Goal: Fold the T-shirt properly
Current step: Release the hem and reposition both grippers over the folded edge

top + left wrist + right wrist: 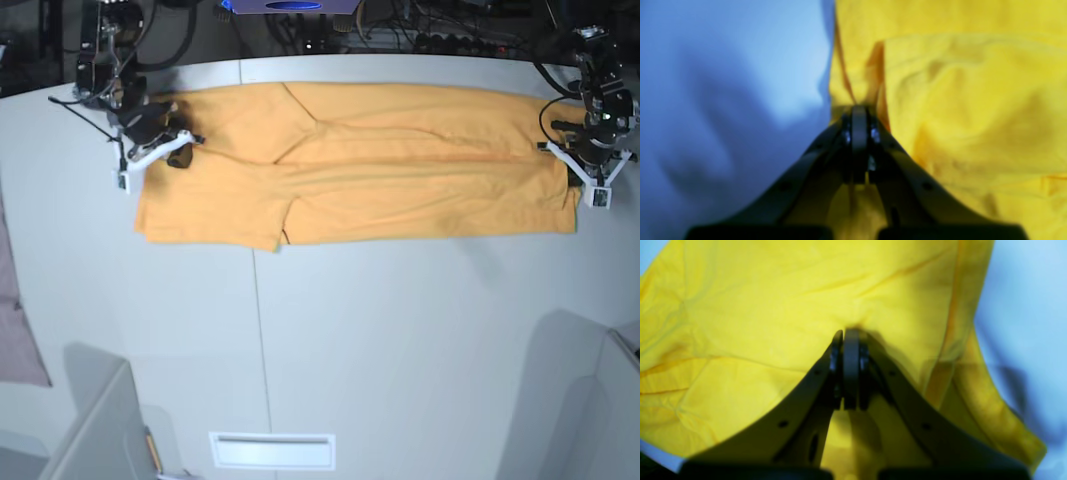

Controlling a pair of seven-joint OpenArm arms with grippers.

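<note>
1. Lying across the far part of the table (400,330), the T-shirt (400,170) is seen in the base view as a long orange-yellow band folded lengthwise, its layers stacked one over another.
2. Soft creases are visible along its length, and a slanted fold line is seen near the middle of the far layer; a small step in the near edge is noted left of centre.
3. In the left wrist view the T-shirt (967,110) appears as bright yellow, blurred cloth with an overlapped layer whose edge runs upright just beside the fingertips.
4. The left gripper (859,111) is seen with its jaws pressed together on the edge of the cloth, at the end of the band on the base view's right (590,165).
5. The right gripper (850,335) is likewise closed, pinching a pucker of the T-shirt (773,306); in the base view it sits at the other end of the band (155,145), near the far corner.
6. The far long edge of the shirt lies close to the table's back edge, where cables and equipment are seen.
7. The near long edge faces a wide bare stretch of white tabletop.
8. A pale pinkish-grey cloth (18,320) is seen at the base view's left border, well apart from the shirt.
</note>
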